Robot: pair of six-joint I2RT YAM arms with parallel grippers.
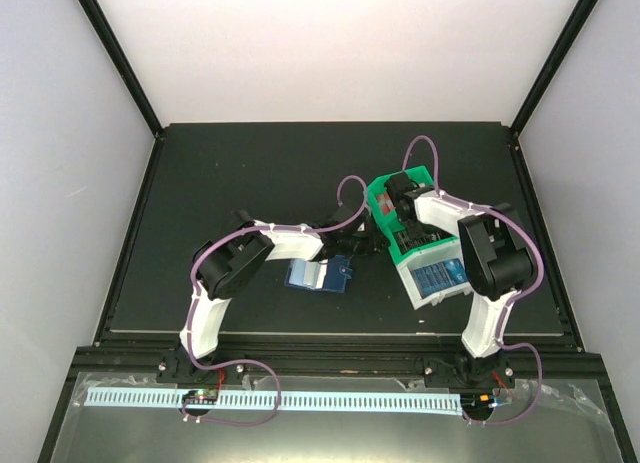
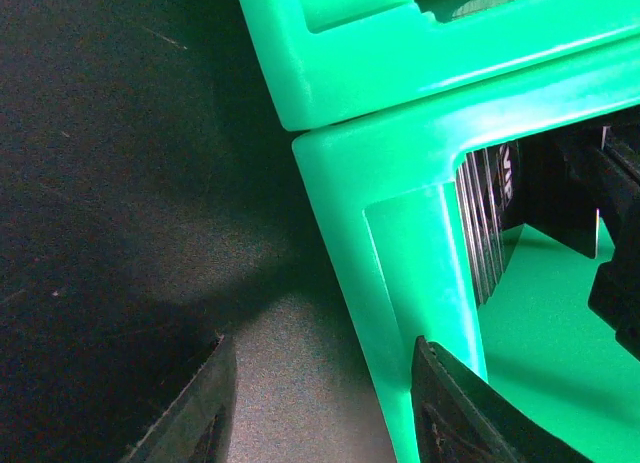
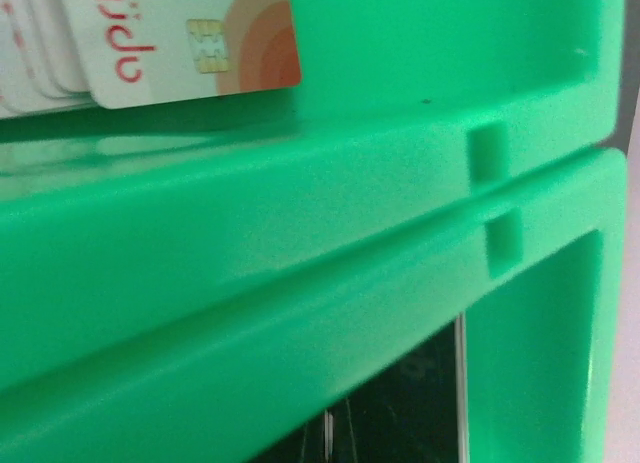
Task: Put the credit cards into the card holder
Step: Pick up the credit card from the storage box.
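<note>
The card holder (image 1: 320, 275) lies open on the dark mat, its pale blue pockets facing up. Credit cards stand on edge in the green bin (image 1: 382, 195): red-and-white ones (image 3: 190, 43) in the upper tier, dark ones (image 2: 482, 223) in the lower. My right gripper (image 1: 397, 198) reaches into this bin. Its fingers are hidden in its own view, so I cannot see whether a card is held. A dark card (image 2: 560, 198) stands right beside it. My left gripper (image 2: 322, 341) is open at the bin's corner post (image 2: 425, 283), with its right finger against the post.
A white bin (image 1: 432, 301) with blue cards (image 1: 440, 275) sits in front of the green one, close to the right arm. The green bin has two stacked tiers (image 2: 400, 53). Raised rails border the mat on every side.
</note>
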